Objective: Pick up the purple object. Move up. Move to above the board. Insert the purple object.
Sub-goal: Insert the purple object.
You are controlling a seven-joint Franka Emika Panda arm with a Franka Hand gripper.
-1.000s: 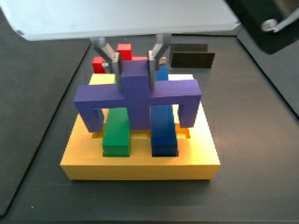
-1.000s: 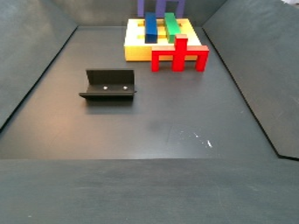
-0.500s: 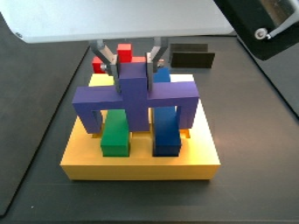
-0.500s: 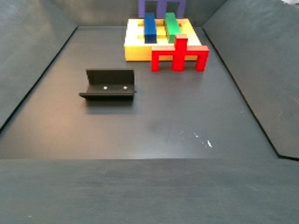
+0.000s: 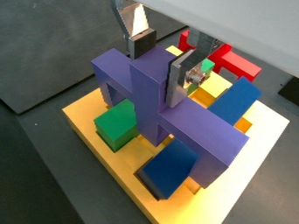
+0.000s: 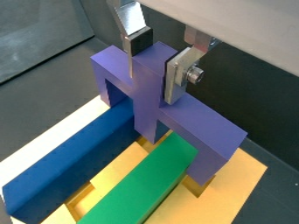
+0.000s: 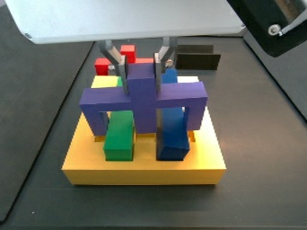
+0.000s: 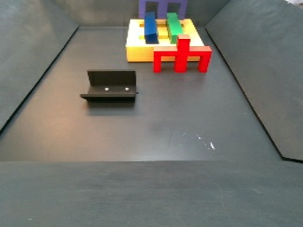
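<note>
The purple object (image 7: 142,97) stands across the yellow board (image 7: 144,169), its legs down at the board's sides and its bridge over the green and blue pieces. My gripper (image 7: 144,56) is above the board, shut on the purple object's central upright bar. Both wrist views show the bar (image 5: 149,83) (image 6: 142,83) between the silver fingers (image 5: 181,74) (image 6: 177,74), with the dark pads against it. The gripper's midpoint also shows in both wrist views (image 5: 160,68) (image 6: 158,68). In a side view the board (image 8: 140,53) lies at the far end, and only the purple object's lower part shows.
A green block (image 7: 120,139) and a dark-blue bar (image 7: 171,139) sit in the board's slots under the bridge. The red cross-shaped block (image 8: 182,58) stands against the board's edge. A small black block (image 7: 198,59) lies behind the board. The fixture (image 8: 110,87) stands on the dark floor.
The gripper and the purple object have shifted very slightly sideways. The fingers have stayed closed on the bar.
</note>
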